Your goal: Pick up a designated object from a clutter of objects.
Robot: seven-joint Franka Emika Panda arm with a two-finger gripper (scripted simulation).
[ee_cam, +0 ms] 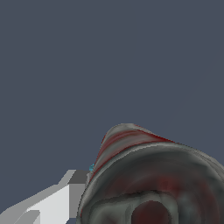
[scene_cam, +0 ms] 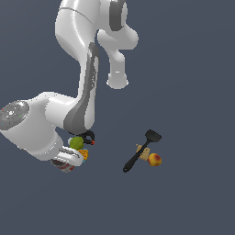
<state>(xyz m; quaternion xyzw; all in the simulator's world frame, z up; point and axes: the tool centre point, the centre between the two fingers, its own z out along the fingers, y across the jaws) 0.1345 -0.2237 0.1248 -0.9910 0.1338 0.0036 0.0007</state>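
Observation:
The tin can [ee_cam: 148, 175], with grey metal ends and a red-and-white label, fills the near part of the wrist view, tilted, with one end facing the camera. One white-grey finger [ee_cam: 61, 199] lies against its side; the other finger is hidden. In the exterior view the gripper [scene_cam: 69, 161] sits low under the white wrist at the exterior view's left, and the can [scene_cam: 65, 163] shows only as a grey-red sliver at the hand. The jaws appear shut on the can.
A green-yellow fruit [scene_cam: 76, 142], a yellow-orange block [scene_cam: 84, 154] and a black clamp [scene_cam: 89, 136] lie right beside the hand. Towards the exterior view's right lie a black spatula [scene_cam: 140, 156], a small tan piece [scene_cam: 141, 150] and a red-yellow peach [scene_cam: 154, 159].

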